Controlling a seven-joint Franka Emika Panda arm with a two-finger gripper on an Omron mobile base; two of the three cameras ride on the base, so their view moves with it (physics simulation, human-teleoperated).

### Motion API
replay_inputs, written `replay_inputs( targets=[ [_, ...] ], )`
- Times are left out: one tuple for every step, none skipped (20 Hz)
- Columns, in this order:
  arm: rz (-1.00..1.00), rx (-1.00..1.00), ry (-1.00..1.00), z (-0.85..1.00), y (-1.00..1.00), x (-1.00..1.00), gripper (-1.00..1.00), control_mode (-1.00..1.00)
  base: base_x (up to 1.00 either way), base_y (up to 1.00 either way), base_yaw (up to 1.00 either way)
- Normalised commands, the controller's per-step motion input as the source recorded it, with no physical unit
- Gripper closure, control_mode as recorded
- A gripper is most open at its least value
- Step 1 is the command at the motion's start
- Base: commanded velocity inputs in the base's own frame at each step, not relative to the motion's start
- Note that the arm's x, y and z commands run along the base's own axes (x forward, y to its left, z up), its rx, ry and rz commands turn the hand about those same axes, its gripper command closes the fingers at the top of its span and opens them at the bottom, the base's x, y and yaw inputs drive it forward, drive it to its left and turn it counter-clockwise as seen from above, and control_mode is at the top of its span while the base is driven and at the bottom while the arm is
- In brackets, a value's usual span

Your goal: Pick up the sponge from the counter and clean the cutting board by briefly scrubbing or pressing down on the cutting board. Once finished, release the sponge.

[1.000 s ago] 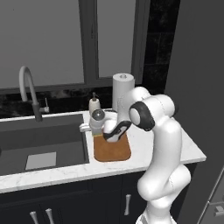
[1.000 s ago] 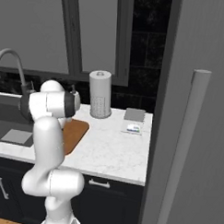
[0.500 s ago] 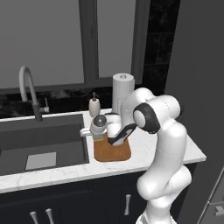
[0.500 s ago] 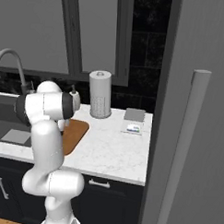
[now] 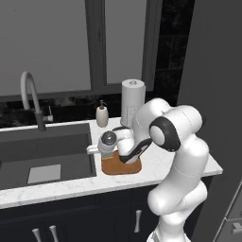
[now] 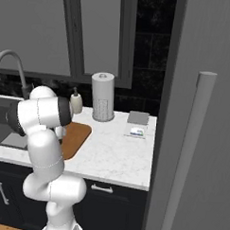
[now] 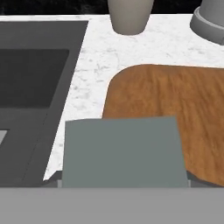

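Observation:
The sponge [image 7: 120,151] shows its grey-green top close under the hand, lying across the left edge of the brown cutting board [image 7: 175,109] and the white marble counter [image 7: 100,57]. My gripper [image 7: 121,178] is closed on the sponge, and its dark fingertips [image 7: 54,177] hold it by two opposite sides. From the left base, the gripper [image 5: 93,150] hangs low at the left end of the board [image 5: 124,166], beside the sink. In the right base view the arm hides part of the board [image 6: 75,136].
The dark sink [image 5: 42,151] and faucet [image 5: 30,94] lie left of the board. A soap bottle [image 5: 101,116] and a paper towel roll [image 5: 132,101] stand behind it. A blue-and-white flat object [image 6: 136,132] lies on the right of the counter, near a tall grey panel [image 6: 196,139].
The hand has dropped lower at the board's left edge by the sink. The board and the bottle have stayed put.

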Motion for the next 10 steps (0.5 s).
replay_inputs(
  targets=[
    [-0.06,0.00,0.00,-0.36,0.26,-0.69,1.00,-1.00,0.00,0.00,0.00],
    [-0.07,0.00,0.00,-0.34,0.24,-0.70,1.00,-1.00,0.00,0.00,0.00],
    [-0.07,0.00,0.00,-0.37,0.24,-0.72,1.00,-1.00,0.00,0.00,0.00],
    [-0.06,0.00,0.00,-0.39,0.20,-0.72,1.00,-1.00,0.00,0.00,0.00],
    [-0.06,0.01,0.00,-0.42,0.14,-0.74,1.00,-1.00,0.00,0.00,0.00],
    [-0.06,0.02,0.00,-0.46,0.06,-0.76,1.00,-1.00,0.00,0.00,0.00],
    [-0.06,0.02,0.00,-0.48,0.02,-0.76,1.00,-1.00,0.00,0.00,0.00],
    [-0.06,0.03,0.00,-0.51,0.00,-0.79,1.00,-1.00,0.00,0.00,0.00],
    [-0.07,0.01,0.00,-0.52,0.00,-0.81,1.00,-1.00,0.00,0.00,0.00],
    [-0.06,0.00,0.00,-0.55,0.00,-0.78,1.00,-1.00,0.00,0.00,0.00]
  ],
)
